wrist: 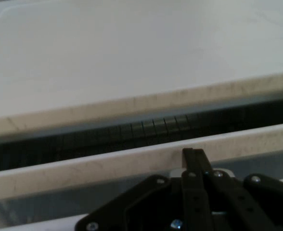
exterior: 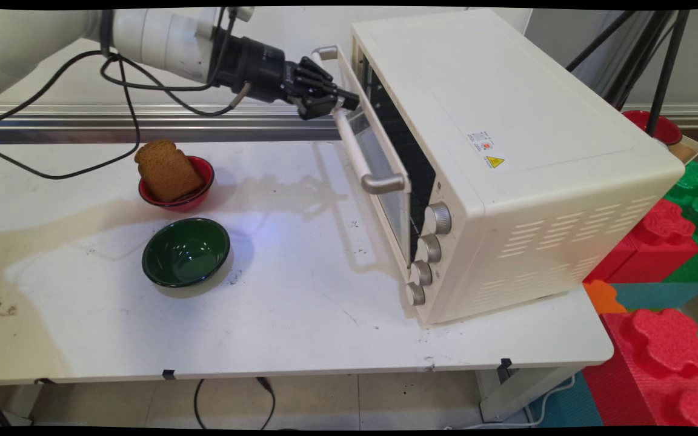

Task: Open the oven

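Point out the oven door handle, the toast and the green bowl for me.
oven door handle point(exterior: 355, 148), main view, middle of the bar.
toast point(exterior: 168, 171), main view, centre of the slice's face.
green bowl point(exterior: 185, 251), main view, inside bottom.

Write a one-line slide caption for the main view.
Black pincer at the cream toaster oven door's top edge; bread sits in a red bowl.

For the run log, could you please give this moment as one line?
gripper: shut on oven door handle | oven door: ajar | toast: in red bowl | green bowl: empty
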Available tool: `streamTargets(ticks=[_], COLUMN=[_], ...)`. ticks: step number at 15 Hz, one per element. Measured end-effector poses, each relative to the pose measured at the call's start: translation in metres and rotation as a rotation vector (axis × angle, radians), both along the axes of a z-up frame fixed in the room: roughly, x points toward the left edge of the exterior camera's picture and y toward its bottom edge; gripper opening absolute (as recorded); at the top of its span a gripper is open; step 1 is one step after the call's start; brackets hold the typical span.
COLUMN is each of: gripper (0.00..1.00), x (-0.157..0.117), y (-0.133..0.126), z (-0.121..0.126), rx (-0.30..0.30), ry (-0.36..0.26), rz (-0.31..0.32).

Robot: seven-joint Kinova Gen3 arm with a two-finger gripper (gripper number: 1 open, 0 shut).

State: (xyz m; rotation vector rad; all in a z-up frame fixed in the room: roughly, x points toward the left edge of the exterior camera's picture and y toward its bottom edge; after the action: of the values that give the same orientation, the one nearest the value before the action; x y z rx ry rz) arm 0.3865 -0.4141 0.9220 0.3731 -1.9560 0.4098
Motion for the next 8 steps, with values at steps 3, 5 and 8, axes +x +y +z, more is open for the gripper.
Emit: streamTargets(ticks=[3, 5, 8], gripper=[0.00, 0.00, 0.00], x=[0.014, 0.023, 0.037], y=[0.009, 0.014, 0.023], z=[-0.003, -0.007, -0.012], rx=[0.008, 0.016, 0.026], ry=[-0.024, -0.040, -0.063], rz=[-0.005, -0.008, -0.007])
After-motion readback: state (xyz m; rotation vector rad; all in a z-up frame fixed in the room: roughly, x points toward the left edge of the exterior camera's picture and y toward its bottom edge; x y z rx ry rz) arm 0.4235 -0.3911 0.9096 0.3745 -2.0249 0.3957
